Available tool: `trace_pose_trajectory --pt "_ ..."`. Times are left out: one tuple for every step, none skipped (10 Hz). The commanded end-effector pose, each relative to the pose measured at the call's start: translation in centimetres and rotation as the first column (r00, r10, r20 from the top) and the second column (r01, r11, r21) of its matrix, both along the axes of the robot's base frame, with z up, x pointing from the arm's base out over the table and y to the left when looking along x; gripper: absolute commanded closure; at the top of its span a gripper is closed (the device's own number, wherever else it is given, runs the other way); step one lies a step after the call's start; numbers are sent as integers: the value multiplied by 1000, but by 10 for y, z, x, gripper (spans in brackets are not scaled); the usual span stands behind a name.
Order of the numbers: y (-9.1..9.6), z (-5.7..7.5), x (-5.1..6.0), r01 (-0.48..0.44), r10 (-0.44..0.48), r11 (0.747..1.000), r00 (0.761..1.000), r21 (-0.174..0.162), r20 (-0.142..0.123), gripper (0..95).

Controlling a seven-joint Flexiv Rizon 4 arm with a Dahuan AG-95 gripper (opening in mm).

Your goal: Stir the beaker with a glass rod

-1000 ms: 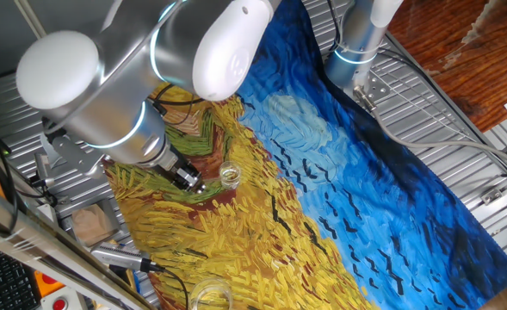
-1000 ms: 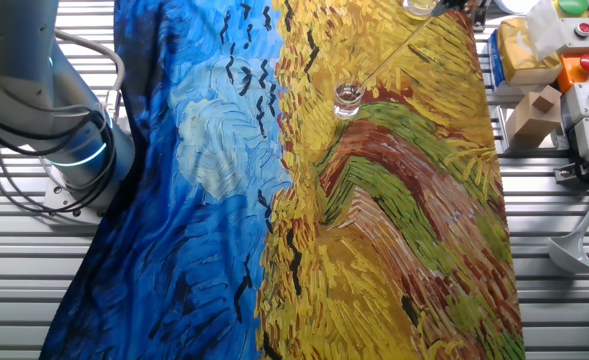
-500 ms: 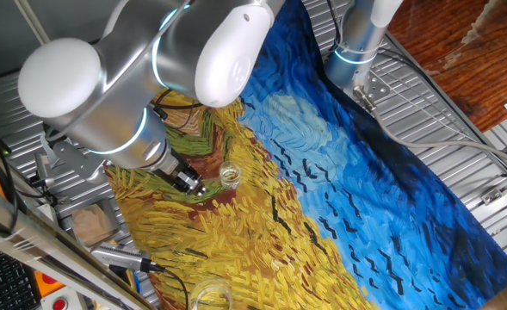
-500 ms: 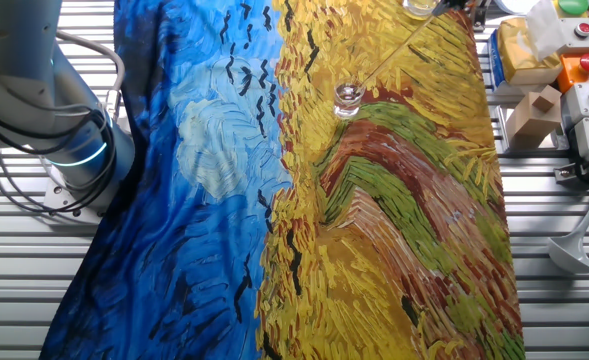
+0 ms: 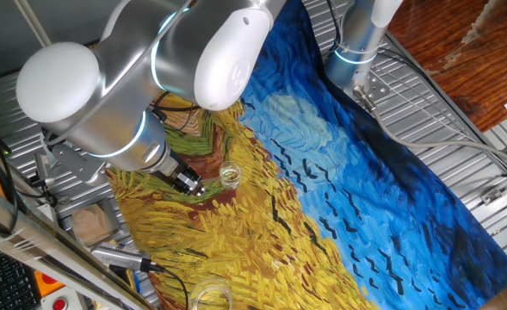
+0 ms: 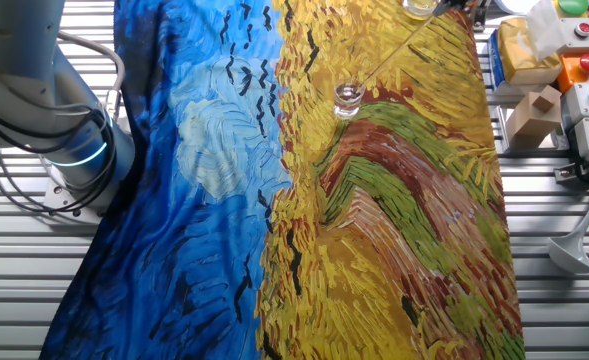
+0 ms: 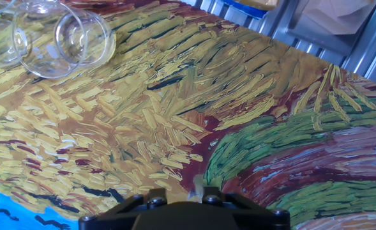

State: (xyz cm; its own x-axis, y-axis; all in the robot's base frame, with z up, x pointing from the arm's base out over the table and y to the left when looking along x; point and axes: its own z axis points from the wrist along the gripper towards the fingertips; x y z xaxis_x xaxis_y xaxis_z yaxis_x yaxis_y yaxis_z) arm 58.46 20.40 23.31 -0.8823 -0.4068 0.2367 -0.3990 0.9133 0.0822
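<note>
My gripper (image 7: 186, 203) is showing only as a dark housing along the bottom edge, fingers hidden. Below me a painted cloth (image 7: 175, 121) is spreading in yellow, green and maroon strokes. A wide clear glass vessel (image 7: 50, 41) is standing upright toward the far left corner.

Gripper (image 5: 194, 184): fingertips too small to tell their spacing, cut off by the hand view's lower edge. Glass rod (image 6: 399, 48): upper end lost at the frame top. Wider glass vessel (image 5: 208, 297): cropped by the bottom edge.
</note>
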Motion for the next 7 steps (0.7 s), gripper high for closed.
trace_pose_trajectory --pt "0 0 0 -1 1 1000 1000 0 0 760" --pt "0 0 0 -1 1 1000 1000 0 1 760" --pt "-1 0 0 -3 3 1000 1000 1 2 760" --pt "-1 1 0 -4 4 1000 1000 2 2 760" --pt "-1 1 0 -3 3 1000 1000 1 0 760" --pt "-1 1 1 -5 5 1000 1000 1 1 760" --pt "-1 1 1 -5 5 1000 1000 2 1 760"
